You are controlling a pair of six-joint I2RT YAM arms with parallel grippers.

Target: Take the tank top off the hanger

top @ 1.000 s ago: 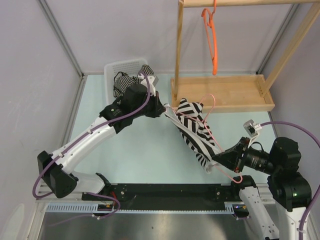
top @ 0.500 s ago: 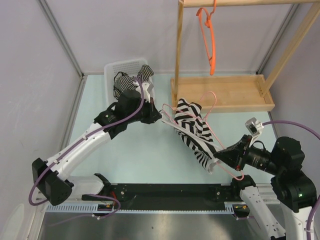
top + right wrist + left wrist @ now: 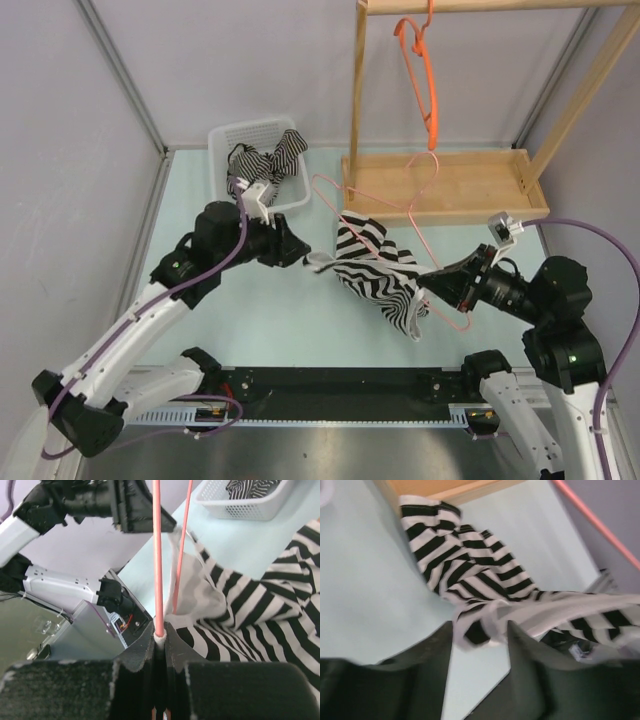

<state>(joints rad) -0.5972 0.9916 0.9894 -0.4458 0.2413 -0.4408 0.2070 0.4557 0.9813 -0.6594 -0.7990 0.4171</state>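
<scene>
The black-and-white striped tank top (image 3: 375, 275) hangs bunched on the pink wire hanger (image 3: 157, 555), held tilted above the table's middle. My right gripper (image 3: 440, 290) is shut on the hanger's lower wire (image 3: 462, 322), and the cloth (image 3: 250, 605) drapes just beyond the jaws. My left gripper (image 3: 300, 252) is left of the garment, jaws open. In the left wrist view a strap end (image 3: 480, 627) lies loose between its fingertips (image 3: 532, 665), with the rest of the tank top (image 3: 465, 565) spread past them.
A white basket (image 3: 222, 140) with more striped clothing sits at the back left. A wooden rack with a tray base (image 3: 470, 200) and post (image 3: 357, 90) stands at the back right. An orange hanger (image 3: 427, 85) hangs from its bar.
My left gripper has opened, let go of the strap and drawn back to the left. The right arm has lifted the hanger and swung it towards the rack, and the tank top has sagged.
</scene>
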